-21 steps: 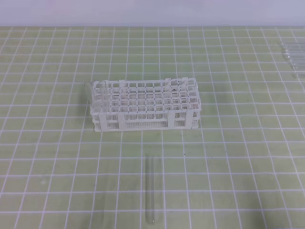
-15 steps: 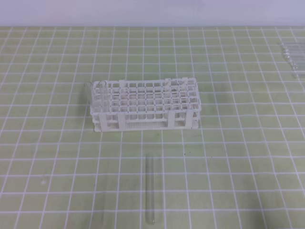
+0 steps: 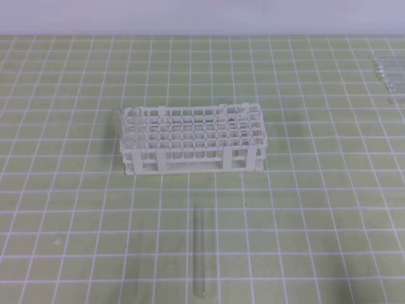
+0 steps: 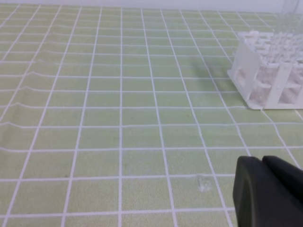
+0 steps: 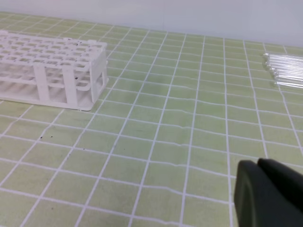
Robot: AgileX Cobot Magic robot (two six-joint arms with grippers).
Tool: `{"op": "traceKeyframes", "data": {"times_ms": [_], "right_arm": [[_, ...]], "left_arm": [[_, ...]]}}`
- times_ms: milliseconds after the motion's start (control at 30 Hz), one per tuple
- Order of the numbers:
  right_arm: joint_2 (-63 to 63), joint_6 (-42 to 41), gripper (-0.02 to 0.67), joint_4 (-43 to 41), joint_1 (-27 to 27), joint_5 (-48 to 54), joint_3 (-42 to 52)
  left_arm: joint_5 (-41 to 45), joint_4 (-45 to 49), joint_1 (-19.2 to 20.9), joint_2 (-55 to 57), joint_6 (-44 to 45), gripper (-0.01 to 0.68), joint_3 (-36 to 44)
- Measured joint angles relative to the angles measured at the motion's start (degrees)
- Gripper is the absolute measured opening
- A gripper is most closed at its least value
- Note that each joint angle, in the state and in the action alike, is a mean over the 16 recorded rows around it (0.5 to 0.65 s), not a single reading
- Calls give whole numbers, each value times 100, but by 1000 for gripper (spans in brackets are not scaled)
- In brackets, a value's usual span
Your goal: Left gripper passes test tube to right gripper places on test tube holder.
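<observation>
Fingers of the left gripper (image 4: 272, 194) show only as a dark corner, so their opening cannot be told. Test tube holder (image 3: 190, 147) stands mid-mat; the test tube (image 3: 200, 252) lies free near the mat's front edge, long axis front-to-back, one end toward the holder. A mid-length pinch suits. The right gripper (image 5: 270, 194) is equally unreadable.
</observation>
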Motion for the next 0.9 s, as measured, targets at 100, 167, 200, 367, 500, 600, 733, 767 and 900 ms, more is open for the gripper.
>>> {"op": "traceKeyframes", "data": {"times_ms": [100, 167, 200, 367, 500, 600, 733, 767, 900], "right_arm": [[0, 0, -1, 0, 0, 0, 0], [0, 0, -1, 0, 0, 0, 0], [0, 0, -1, 0, 0, 0, 0], [0, 0, -1, 0, 0, 0, 0], [0, 0, -1, 14, 0, -64, 0], [2, 0, -1, 162, 0, -266, 0], [4, 0, -1, 715, 0, -763, 0], [5, 0, -1, 911, 0, -918, 0], [8, 0, -1, 1791, 0, -1559, 0]], "left_arm": [[-7, 9, -1, -23, 0, 0, 0], [-15, 4, -1, -23, 0, 0, -8], [-19, -3, -1, -11, 1, 0, -16], [-160, -133, -1, -11, -52, 0, -23], [-373, -494, 0, 0, -170, 0, -39], [-650, -1035, -1, -11, -330, 0, -39], [-1012, -1757, -1, -22, -540, 0, -31], [-1090, -1930, -2, -34, -587, 0, -23], [-1284, -2521, -3, -56, -711, 0, -8]]}}
